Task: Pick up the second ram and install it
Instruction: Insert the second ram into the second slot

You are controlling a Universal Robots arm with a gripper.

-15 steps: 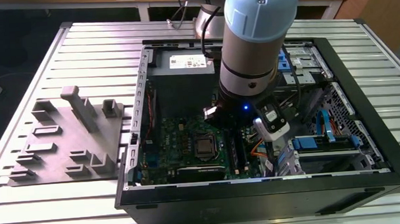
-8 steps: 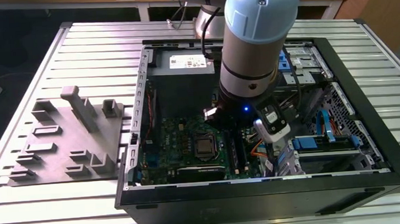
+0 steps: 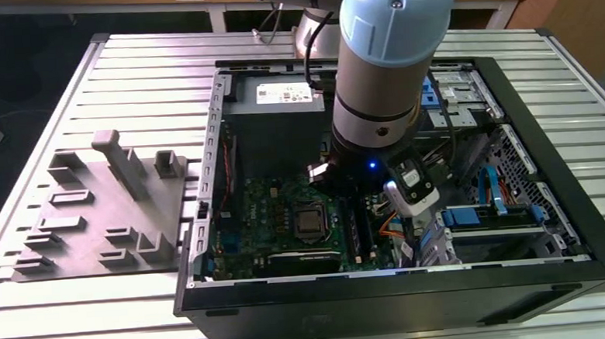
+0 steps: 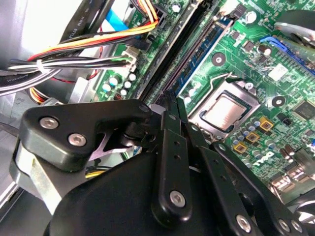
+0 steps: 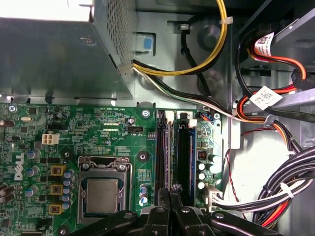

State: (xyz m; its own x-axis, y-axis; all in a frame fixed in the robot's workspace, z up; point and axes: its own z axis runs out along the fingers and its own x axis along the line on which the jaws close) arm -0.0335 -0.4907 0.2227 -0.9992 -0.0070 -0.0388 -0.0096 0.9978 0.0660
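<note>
Slatted metal bench [image 3: 142, 69], open PC case [image 3: 392, 293] lying flat on it with the side panel off, pretty standard setup. Nearest to both wrist cameras is the hand [image 5: 171, 189]. It's all black linkage, and the fingers [image 4: 170, 132] are drawn together until no gap shows between the tips. Those tips are right down at the memory slots.

The second ram [image 5: 166, 152] looks to be the thin stick standing edge-up in the slot nearest the processor socket [image 5: 102, 189]. Its near end runs in under the fingertips, so it's impossible to tell whether the hand is touching its top edge. Just beside it, on the side away from the socket, a black slot rail [image 5: 185, 152] lies parallel.

Past that is the green motherboard [image 5: 98, 123], then the perforated metal power supply box [image 5: 59, 54] with a yellow wire [image 5: 197, 69] looping out of it. Red, orange and black cable bundles [image 5: 280, 187] are off to one side.

In the exterior view the arm [image 3: 385, 56] comes down into the middle of the case. A grey fixture block [image 3: 98, 219] sits on the bench just beside the case, on the exterior view's left.
</note>
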